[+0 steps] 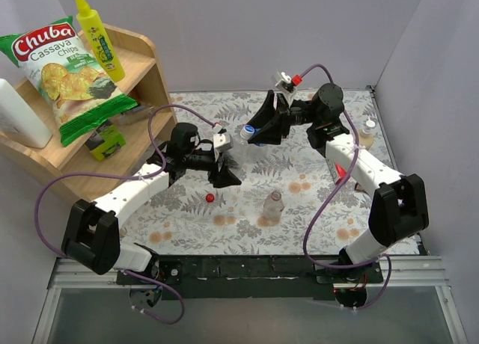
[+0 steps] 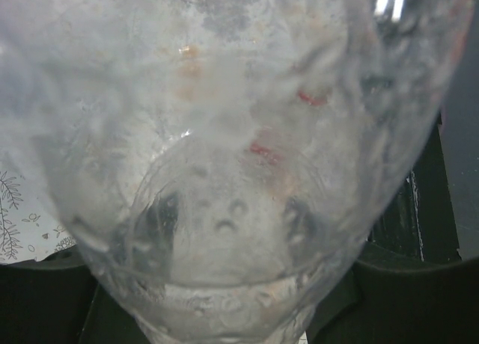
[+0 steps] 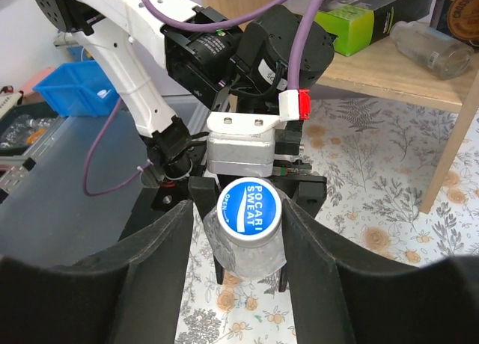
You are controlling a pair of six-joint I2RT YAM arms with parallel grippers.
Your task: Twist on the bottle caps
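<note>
1. We see the left gripper [image 1: 226, 168] near the middle of the top view, clamped on a clear plastic bottle [image 2: 224, 172] that fills its wrist view.
2. The round blue plastic cap [image 3: 248, 212] printed "POCARI SWEAT" sits on that bottle's neck, at the centre of the right wrist view.
3. The right gripper [image 3: 241, 209] flanks this cap, its jaws partly closed, with slim gaps on both sides.
4. A small red round cap [image 1: 210, 197] lies on the floral tablecloth [image 1: 314, 209], below centre-left.

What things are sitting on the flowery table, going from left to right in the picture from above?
red cap → clear bottle standing in the middle → small bottle near the right wall
</note>
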